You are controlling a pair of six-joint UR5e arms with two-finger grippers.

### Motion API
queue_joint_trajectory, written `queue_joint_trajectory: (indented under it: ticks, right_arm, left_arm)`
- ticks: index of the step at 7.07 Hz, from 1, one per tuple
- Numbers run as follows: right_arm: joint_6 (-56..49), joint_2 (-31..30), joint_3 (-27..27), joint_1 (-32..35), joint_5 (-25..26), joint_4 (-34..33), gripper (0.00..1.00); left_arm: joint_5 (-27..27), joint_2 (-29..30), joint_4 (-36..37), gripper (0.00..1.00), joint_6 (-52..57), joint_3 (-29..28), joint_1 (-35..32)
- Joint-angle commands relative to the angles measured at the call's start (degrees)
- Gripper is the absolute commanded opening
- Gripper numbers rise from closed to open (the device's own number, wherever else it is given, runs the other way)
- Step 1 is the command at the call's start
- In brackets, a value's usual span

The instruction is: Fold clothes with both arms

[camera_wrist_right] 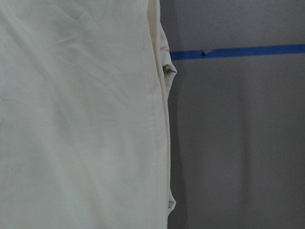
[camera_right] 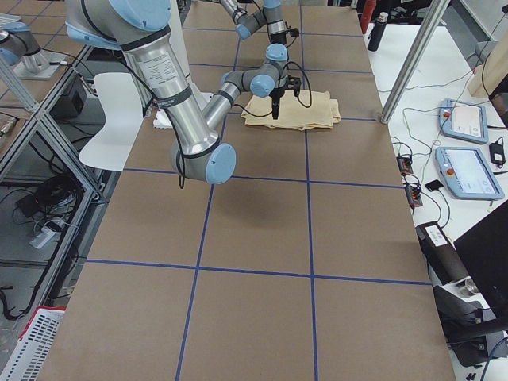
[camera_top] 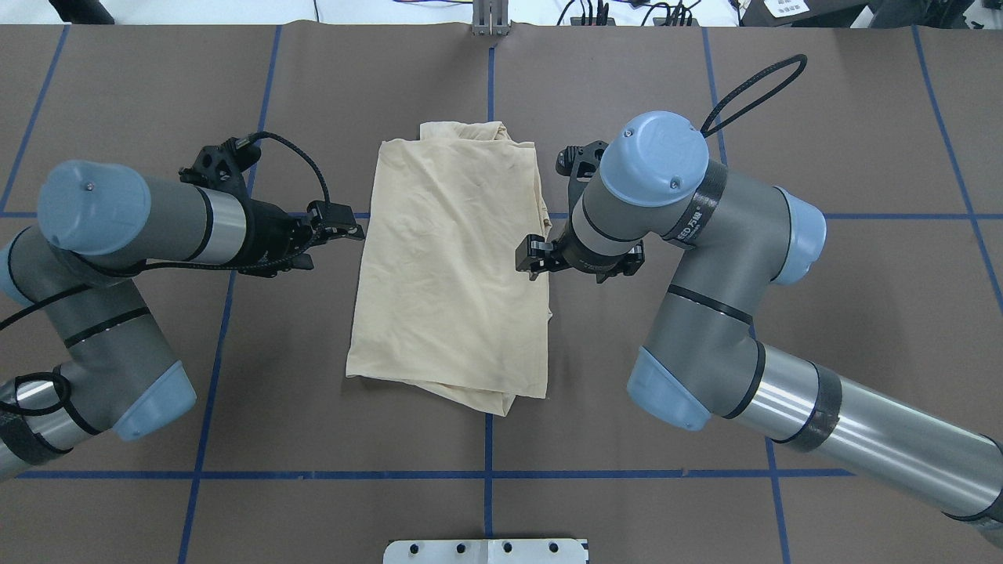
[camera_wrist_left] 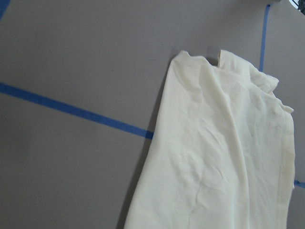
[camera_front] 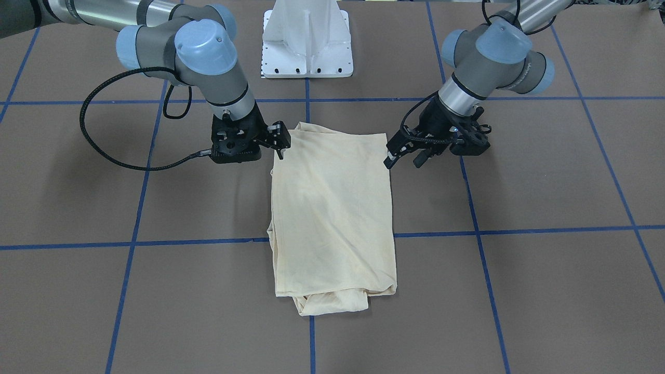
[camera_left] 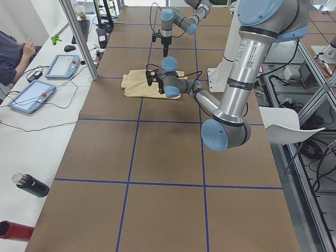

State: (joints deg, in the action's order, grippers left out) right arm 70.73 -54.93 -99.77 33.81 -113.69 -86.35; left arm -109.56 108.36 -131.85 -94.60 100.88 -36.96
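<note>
- Jaws on left gripper (camera_front: 404, 157) are apart w/ nothing in them. It hangs just off the T-shirt's (camera_front: 332, 208) left edge, over the table (camera_front: 545, 182).
- right gripper (camera_front: 279, 143) looks spread too and empty, sitting at the opposite long edge, by its middle.
- T-shirt is folded into a tall rectangle, plain side up, mid-table btwn both grippers. A bunched layer pokes out at the far end.
- Table is brown w/ blue tape lines (camera_front: 182, 242).
</note>
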Motion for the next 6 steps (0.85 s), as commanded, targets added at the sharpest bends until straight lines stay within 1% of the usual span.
queue_joint_trajectory:
  ticks: [1, 3, 6]
  right_arm:
    - [2.92, -0.18, -0.95, -0.67, -0.39, 0.13, 1.00]
    - [3.01, -0.18, -0.77, -0.76, -0.30, 0.13, 1.00]
    - [3.01, -0.09, -0.68, -0.76, -0.21, 0.13, 1.00]
  left_arm:
    - [3.63, -0.52, 0.10, 1.00, -4.26, 0.20, 5.73]
    - [4.71, -0.61, 0.45, 1.00, -5.59, -0.50, 9.26]
    - [4.97, -2.71, 0.63, 1.00, -5.59, -0.68, 10.33]
